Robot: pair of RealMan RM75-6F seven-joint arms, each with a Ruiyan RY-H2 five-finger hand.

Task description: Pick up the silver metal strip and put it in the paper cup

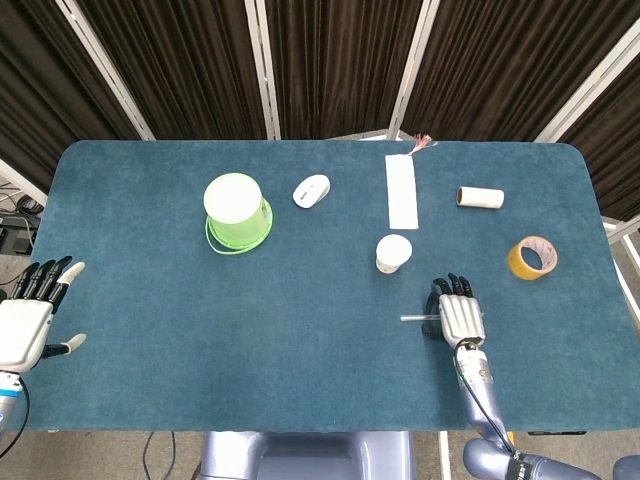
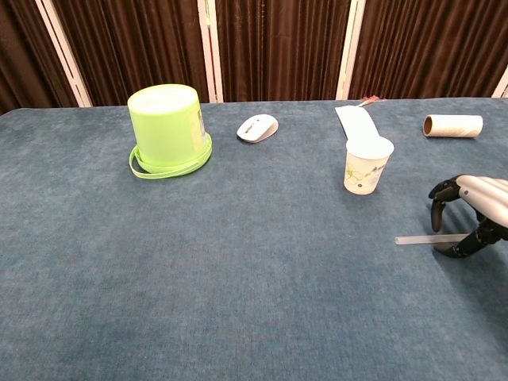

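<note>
Over silver metal strip [image 2: 419, 239], right robot hand [image 2: 475, 214], fingers curled

Background: curtained wall behind a carpeted table.
Dark brown pleated curtains [image 1: 330, 60] across the full rear, split by white upright and slanted frame bars [image 1: 262, 65]. Blue felt-like table cover [image 1: 200, 340] with rounded corners, evenly lit, soft shadows only. Pale floor [image 1: 15, 195] visible past the left edge, with black cables [image 1: 12, 225] lying on it. Grey pedestal base [image 1: 310, 455] at the near edge.
</note>
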